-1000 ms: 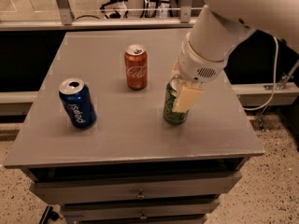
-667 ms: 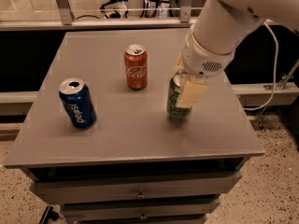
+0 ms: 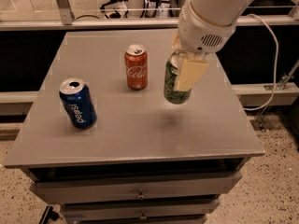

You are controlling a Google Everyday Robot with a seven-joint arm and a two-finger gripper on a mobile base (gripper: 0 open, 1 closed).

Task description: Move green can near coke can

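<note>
The green can (image 3: 173,87) hangs in my gripper (image 3: 183,69), lifted a little above the grey table (image 3: 140,129); its shadow lies on the tabletop below it. The gripper comes from the upper right on a white arm, and one cream finger (image 3: 190,73) covers the can's right side. The coke can (image 3: 136,66) stands upright on the table just left of the green can, a small gap between them.
A blue Pepsi can (image 3: 77,103) stands near the table's left edge. Drawers sit under the tabletop. A metal railing runs behind the table and a white cable hangs at the right.
The gripper has lifted the green can off the table. The coke and Pepsi cans have not moved.
</note>
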